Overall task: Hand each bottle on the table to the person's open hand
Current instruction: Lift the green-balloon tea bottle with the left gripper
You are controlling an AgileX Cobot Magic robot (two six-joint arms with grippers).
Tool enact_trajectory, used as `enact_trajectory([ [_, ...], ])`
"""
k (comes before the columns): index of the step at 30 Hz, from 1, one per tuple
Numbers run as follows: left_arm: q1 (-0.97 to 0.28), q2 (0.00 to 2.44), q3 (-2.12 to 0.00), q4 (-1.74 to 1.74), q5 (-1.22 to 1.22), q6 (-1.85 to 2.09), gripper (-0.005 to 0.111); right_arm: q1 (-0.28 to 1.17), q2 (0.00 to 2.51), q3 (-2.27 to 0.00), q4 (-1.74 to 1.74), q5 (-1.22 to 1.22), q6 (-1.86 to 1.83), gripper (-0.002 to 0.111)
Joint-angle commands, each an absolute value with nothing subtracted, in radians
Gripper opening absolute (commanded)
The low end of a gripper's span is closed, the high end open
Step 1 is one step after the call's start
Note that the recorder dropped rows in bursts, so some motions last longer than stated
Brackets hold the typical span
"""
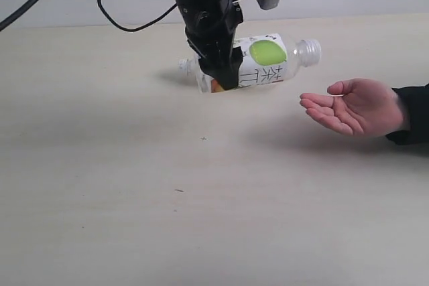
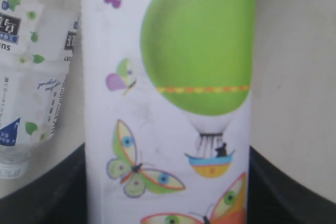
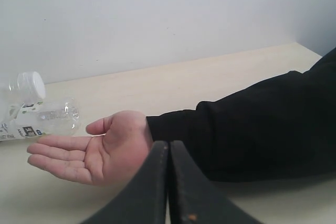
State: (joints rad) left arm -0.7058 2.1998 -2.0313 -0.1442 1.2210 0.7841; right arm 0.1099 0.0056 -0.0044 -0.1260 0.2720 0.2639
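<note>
while it hangs sideways, the white-capped bottle [image 1: 267,59] shows a green balloon.

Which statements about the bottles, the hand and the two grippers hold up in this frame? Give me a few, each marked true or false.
1. The left gripper is clamped on the green-balloon bottle. True.
2. That bottle rests in the person's hand. False: the two are apart, with the bottle's cap end pointing toward the hand.
3. The hand is open, palm up. True.
4. The right gripper has its jaws spread wide. False: they are pressed together with nothing between them.
5. A second bottle lies on the table close to the held one. True.
</note>
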Motion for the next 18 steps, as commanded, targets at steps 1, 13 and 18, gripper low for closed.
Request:
enact_trajectory([
  [1,-0.763,2.149,-2.035,-0.050,1.221,0.668,0.000,0.105,0.000,0.000,-0.134,0.263,0.264,0.000],
  [13,-0.874,2.065,-2.035,0.119,1.221,0.305,0.000,0.105,0.000,0.000,-0.134,0.263,0.264,0.000],
  [18,-0.882,2.069,-2.035,0.121,1.221,-0.101,0.000,0.105,0.000,0.000,-0.134,0.263,0.264,0.000],
])
